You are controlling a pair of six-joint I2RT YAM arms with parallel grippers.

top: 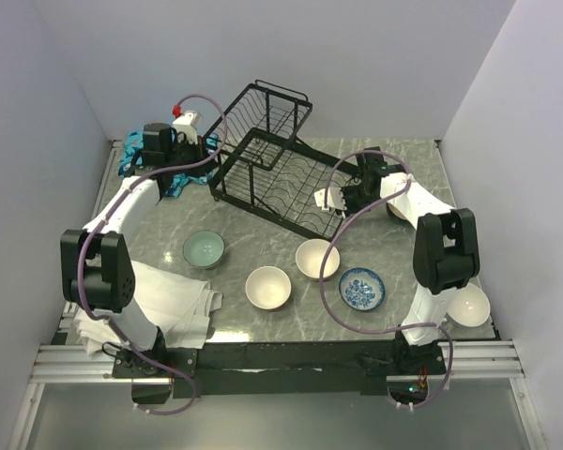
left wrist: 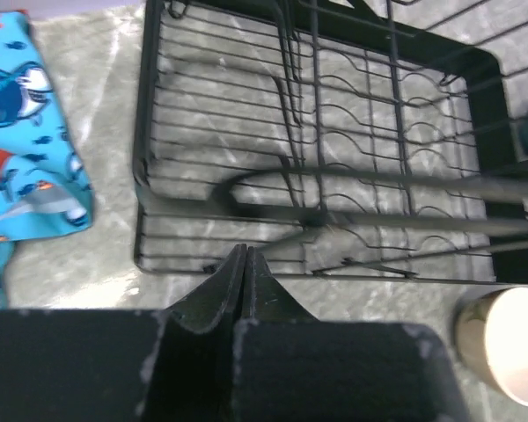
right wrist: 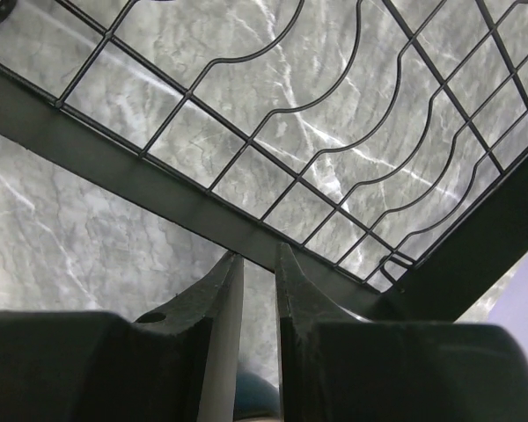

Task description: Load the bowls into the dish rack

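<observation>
The top view alone shows the whole layout: the black wire dish rack (top: 263, 169) sits skewed at the far middle of the grey marbled table (top: 263, 323) with no bowl in it. Four of the bowls lie loose in front of it: a pale green bowl (top: 204, 249), two cream bowls (top: 268, 288) (top: 317, 259) and a blue-and-white patterned bowl (top: 361, 289). A fifth white bowl (top: 469, 306) sits by the right arm's base. A crumpled white cloth (top: 174, 300) lies near left. The left gripper (top: 206, 150) is at the rack's left corner and the right gripper (top: 330, 199) at its near right edge. The left wrist view adds what the overhead cannot: the matte black fingers (left wrist: 246, 272) are pressed flat together just before the rack's (left wrist: 334, 158) rim. It also shows the cloth (left wrist: 26, 132) by the rack to be bright blue with a cartoon shark print, and a glossy bowl (left wrist: 509, 345), brownish outside and pale inside, at lower right. The right wrist view shows thin wavy slot wires over veined stone. The fingers (right wrist: 224, 290) are parted by only a narrow slit, tips right at the rack's (right wrist: 176, 189) flat rim bar, with the bar between them.
</observation>
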